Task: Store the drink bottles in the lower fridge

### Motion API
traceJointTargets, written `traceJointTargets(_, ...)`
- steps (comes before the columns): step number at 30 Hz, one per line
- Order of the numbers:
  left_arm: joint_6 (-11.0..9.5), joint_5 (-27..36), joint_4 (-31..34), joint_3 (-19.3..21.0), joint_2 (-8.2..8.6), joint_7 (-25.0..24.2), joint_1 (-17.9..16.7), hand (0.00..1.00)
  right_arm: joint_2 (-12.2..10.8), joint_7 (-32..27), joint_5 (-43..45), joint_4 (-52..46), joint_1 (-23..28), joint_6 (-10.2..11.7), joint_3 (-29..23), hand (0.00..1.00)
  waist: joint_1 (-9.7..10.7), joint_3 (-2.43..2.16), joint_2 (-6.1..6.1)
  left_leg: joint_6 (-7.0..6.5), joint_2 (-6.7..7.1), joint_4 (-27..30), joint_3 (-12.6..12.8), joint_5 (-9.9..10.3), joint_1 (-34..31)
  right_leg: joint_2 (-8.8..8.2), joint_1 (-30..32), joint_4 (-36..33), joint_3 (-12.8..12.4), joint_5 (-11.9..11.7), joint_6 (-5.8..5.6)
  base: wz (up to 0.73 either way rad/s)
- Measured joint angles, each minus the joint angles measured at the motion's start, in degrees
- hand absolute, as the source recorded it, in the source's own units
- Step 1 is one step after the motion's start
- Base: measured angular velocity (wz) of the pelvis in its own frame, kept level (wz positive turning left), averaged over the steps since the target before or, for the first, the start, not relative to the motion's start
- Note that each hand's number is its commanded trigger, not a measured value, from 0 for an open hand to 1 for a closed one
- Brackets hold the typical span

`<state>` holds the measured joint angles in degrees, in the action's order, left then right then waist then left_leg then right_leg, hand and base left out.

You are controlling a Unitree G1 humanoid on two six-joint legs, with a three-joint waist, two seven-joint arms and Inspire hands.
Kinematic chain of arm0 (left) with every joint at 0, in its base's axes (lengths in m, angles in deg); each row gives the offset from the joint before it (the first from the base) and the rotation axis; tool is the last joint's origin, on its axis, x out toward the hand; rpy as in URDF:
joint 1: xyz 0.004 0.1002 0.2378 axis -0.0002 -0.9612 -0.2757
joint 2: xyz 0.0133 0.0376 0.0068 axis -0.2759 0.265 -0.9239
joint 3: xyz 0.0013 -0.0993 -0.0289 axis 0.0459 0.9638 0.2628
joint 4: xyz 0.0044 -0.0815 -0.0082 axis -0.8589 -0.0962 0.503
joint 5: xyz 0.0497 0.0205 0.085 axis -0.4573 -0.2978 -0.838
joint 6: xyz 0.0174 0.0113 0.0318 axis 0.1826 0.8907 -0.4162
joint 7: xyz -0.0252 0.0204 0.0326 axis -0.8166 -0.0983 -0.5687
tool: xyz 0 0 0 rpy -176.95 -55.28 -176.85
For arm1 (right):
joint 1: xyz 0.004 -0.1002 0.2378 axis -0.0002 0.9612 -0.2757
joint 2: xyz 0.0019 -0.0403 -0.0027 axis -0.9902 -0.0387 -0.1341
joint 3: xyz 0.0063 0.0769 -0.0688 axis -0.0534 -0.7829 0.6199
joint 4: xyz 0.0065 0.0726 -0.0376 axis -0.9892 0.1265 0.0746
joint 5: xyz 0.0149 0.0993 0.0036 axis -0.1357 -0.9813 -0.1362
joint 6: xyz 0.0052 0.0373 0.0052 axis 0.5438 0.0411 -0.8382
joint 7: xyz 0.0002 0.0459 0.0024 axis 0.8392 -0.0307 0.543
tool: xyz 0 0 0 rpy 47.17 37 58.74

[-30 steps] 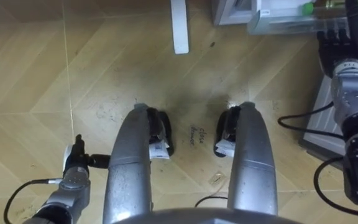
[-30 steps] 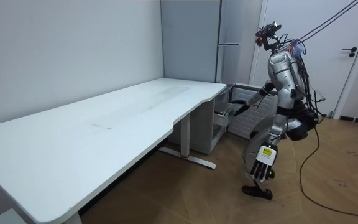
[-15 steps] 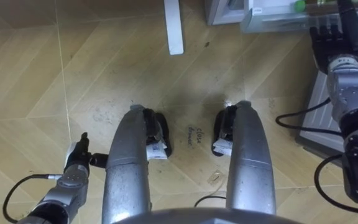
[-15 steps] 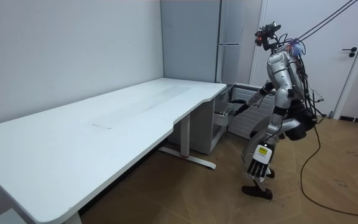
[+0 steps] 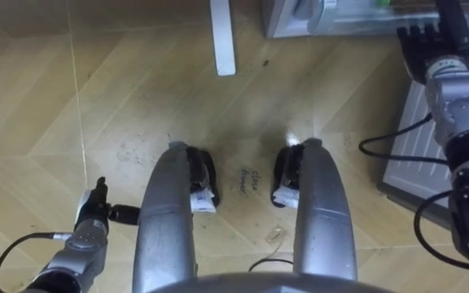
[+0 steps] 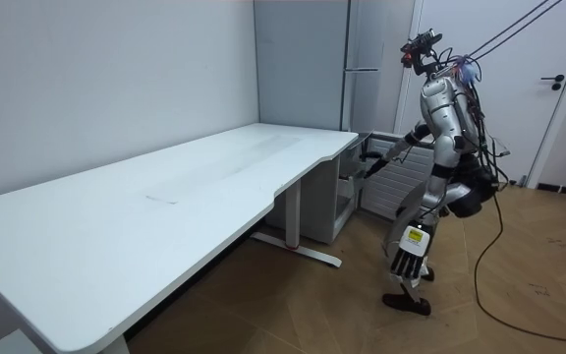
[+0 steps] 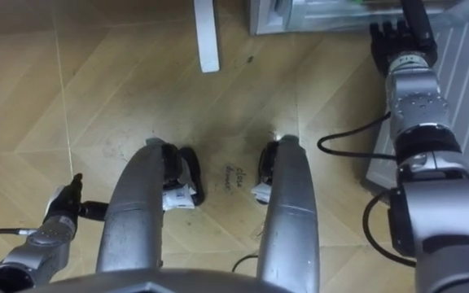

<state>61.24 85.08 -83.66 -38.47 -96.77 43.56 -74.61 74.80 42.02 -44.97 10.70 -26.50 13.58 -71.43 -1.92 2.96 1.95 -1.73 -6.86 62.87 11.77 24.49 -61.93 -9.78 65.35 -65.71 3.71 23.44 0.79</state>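
Note:
I stand on the wooden floor in front of the tall grey fridge (image 6: 364,59), whose lower drawer (image 5: 332,16) is pulled out. A clear bin sits in the drawer, and something green (image 5: 381,3) shows inside it. My right hand (image 5: 427,49) reaches forward to the drawer's right end, its dark thumb stretched out. In the room view the right hand (image 6: 367,163) is at the drawer. My left hand (image 5: 93,213) hangs low by my left leg with relaxed fingers and holds nothing.
A white desk leg (image 5: 222,37) stands on the floor just left of the drawer. The large white desk (image 6: 165,197) stretches off to the room view's left. A grey ribbed panel (image 7: 462,81) lies at floor level to my right. A closed door (image 6: 558,88) is behind me.
My body has straightened a little and the view has shifted towards the drawer. My right hand has risen slightly and stays at the drawer's end; the left hand still hangs.

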Motion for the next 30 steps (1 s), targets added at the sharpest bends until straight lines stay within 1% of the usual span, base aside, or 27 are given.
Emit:
traceJointTargets(1, 0.0, 0.0, -0.4, 0.0, -0.01, -0.1, 0.0, 0.00, 0.2, -0.1, 0.0, 0.1, 0.0, -0.1, 0.0, 0.00, 0.0, 0.01, 0.03, 0.01, 0.54, -1.4, -0.1, -0.6, 0.9, -0.22, -0.9, 1.1, 0.1, -0.3, -0.24, 0.12)
traceJointTargets(2, 0.0, 0.0, -0.7, 0.0, -0.02, -0.2, 0.0, 0.00, 0.2, -0.2, 0.0, 0.2, 0.0, -0.2, 0.0, 0.00, 0.0, 0.02, 0.03, -0.04, 0.64, -2.2, 0.0, -0.8, 1.4, -0.21, -1.5, 1.8, 0.2, -0.5, -0.35, 0.11)
traceJointTargets(5, 0.1, 0.0, -1.4, 0.0, -0.44, -0.6, -0.3, 0.00, 0.4, -0.2, 0.0, 0.3, -0.2, -0.5, 0.0, 0.00, -0.2, 0.03, 0.10, 0.03, 1.22, -5.9, -0.2, -2.5, 3.4, -0.71, -4.0, 5.2, 1.4, -1.4, -0.22, 0.12)
traceJointTargets(6, 0.1, -0.1, -1.4, 0.0, -0.51, -0.8, -0.3, 0.00, 0.7, -0.2, 0.0, 0.3, -0.2, -0.6, 0.0, 0.00, -0.1, 0.03, 0.12, 0.04, 1.69, -7.1, -0.4, -3.0, 3.9, -1.10, -4.6, 5.9, 1.7, -1.5, -0.24, 0.20)
traceJointTargets(9, 0.0, -0.2, -1.2, 0.9, -0.67, -1.3, -1.1, 0.00, 1.6, -0.2, 0.0, 0.3, -0.9, -1.5, 0.0, 0.00, -0.8, 0.02, 0.11, 0.32, 1.72, -9.3, -0.8, -3.9, 4.9, -1.13, -6.0, 8.3, 2.7, -2.3, -0.04, 0.06)
traceJointTargets(12, 0.1, -0.3, -1.4, 1.3, -0.93, -2.1, -1.7, 0.00, 1.8, 0.0, 0.0, 0.3, -1.6, -1.4, 0.0, 0.00, -1.7, 0.01, 0.09, 0.59, 1.77, -12.2, -1.2, -5.1, 7.0, -1.14, -8.6, 11.3, 4.0, -3.1, 0.18, 0.07)
traceJointTargets(14, 0.2, -0.3, -1.7, 1.5, -0.99, -2.5, -2.1, 0.00, 1.9, 0.1, 0.0, 0.3, -2.2, -1.4, 0.0, 0.00, -1.8, 0.01, 0.09, 0.70, 1.96, -13.7, -1.3, -5.9, 8.0, -1.28, -10.2, 12.5, 5.1, -3.2, 0.22, 0.23)
traceJointTargets(16, 0.3, -0.4, -1.7, 3.2, -0.98, -3.2, -2.6, 0.00, 1.7, 0.8, 0.0, 0.3, -2.3, -1.6, 0.0, 0.00, -1.7, -0.01, 0.12, 0.74, 2.22, -15.4, -1.7, -7.0, 8.7, -1.74, -11.4, 14.0, 6.2, -3.7, 0.39, 0.22)
traceJointTargets(17, 0.4, -0.5, -1.7, 3.5, -0.98, -3.5, -2.8, 0.00, 1.7, 0.9, 0.0, 0.3, -2.3, -1.7, 0.0, 0.00, -1.7, -0.01, 0.13, 0.75, 2.27, -15.7, -1.7, -7.3, 8.8, -1.88, -11.5, 14.3, 6.3, -3.9, 0.40, 0.13)
traceJointTargets(18, 0.4, -1.4, -1.6, 4.0, -0.98, -3.7, -2.9, 0.00, 1.7, 1.5, 0.0, 0.3, -2.3, -1.6, 0.0, 0.00, -1.7, -0.01, 0.12, 0.59, 2.61, -16.3, -1.7, -7.8, 8.9, -2.22, -11.6, 14.5, 6.6, -4.1, 0.40, 0.10)
traceJointTargets(20, 0.4, -2.1, -1.4, 5.3, -0.99, -3.8, -3.3, 0.00, 1.7, 1.7, -0.2, 0.2, -2.3, -1.5, -0.1, 0.00, -2.1, -0.02, 0.12, 0.51, 2.69, -17.1, -1.8, -8.5, 8.9, -2.27, -11.7, 15.0, 7.1, -4.6, 0.53, 0.13)
traceJointTargets(21, 0.4, -2.6, -1.3, 6.0, -1.03, -3.8, -3.4, 0.00, 1.8, 1.7, -0.2, 0.2, -2.3, -1.4, -0.5, 0.00, -2.4, -0.02, 0.11, 0.52, 2.88, -17.7, -2.0, -9.1, 8.9, -2.37, -11.7, 15.2, 7.4, -4.8, 0.68, 0.16)
traceJointTargets(22, 0.4, -3.1, -1.3, 6.7, -1.01, -4.0, -3.6, 0.00, 1.9, 1.4, -0.4, 0.2, -2.3, -1.4, -0.8, 0.00, -2.9, -0.02, 0.12, 0.84, 3.44, -18.2, -2.7, -9.7, 9.0, -2.58, -11.9, 15.3, 7.5, -4.9, 0.83, 0.20)
traceJointTargets(23, 0.4, -3.5, -1.3, 7.3, -1.00, -4.3, -3.9, 0.00, 1.9, 1.0, -0.6, 0.2, -2.3, -1.4, -0.8, 0.00, -3.0, -0.02, 0.11, 0.89, 3.60, -18.6, -2.8, -10.0, 9.2, -2.78, -12.1, 15.3, 7.6, -4.9, 0.89, 0.24)
traceJointTargets(24, 0.4, -4.1, -1.4, 8.1, -1.00, -4.7, -4.5, 0.00, 1.9, 0.1, -0.6, 0.2, -2.3, -1.5, -0.8, 0.00, -3.1, -0.02, 0.11, 1.01, 3.80, -19.5, -3.0, -10.7, 9.7, -3.18, -12.5, 15.4, 7.9, -5.0, 1.03, 0.23)
traceJointTargets(26, 0.4, -4.3, -1.4, 8.6, -0.99, -4.8, -5.2, 0.00, 1.8, -0.2, -0.7, 0.2, -2.3, -1.5, -0.7, 0.00, -3.5, -0.04, 0.01, 1.53, 4.17, -20.6, -3.7, -11.7, 10.0, -3.32, -12.9, 15.8, 8.5, -5.2, 1.46, 0.20)
traceJointTargets(28, 0.6, -5.4, -1.4, 9.5, -0.90, -5.6, -5.9, 0.00, 1.5, -0.2, -0.6, 0.2, -2.3, -1.4, -0.7, 0.00, -3.7, -0.02, -0.02, 2.17, 4.44, -21.4, -4.6, -12.7, 10.1, -3.48, -13.0, 15.7, 9.3, -5.1, 2.14, 0.20)
traceJointTargets(29, 0.8, -5.4, -1.4, 9.5, -0.87, -5.9, -5.9, 0.00, 1.5, -0.2, -0.7, 0.2, -2.3, -1.4, -0.7, 0.00, -3.9, -0.02, -0.02, 2.37, 4.44, -21.4, -4.9, -12.9, 10.1, -3.48, -13.0, 15.5, 9.5, -5.1, 2.36, 0.15)
traceJointTargets(30, 1.1, -5.3, -1.0, 9.5, -0.80, -6.3, -6.0, 0.00, 1.5, -0.3, -0.6, 0.2, -2.3, -1.4, -0.7, 0.00, -4.2, -0.01, -0.04, 2.65, 4.51, -21.4, -5.2, -13.1, 10.1, -3.82, -13.1, 15.1, 10.1, -4.8, 2.89, 0.20)
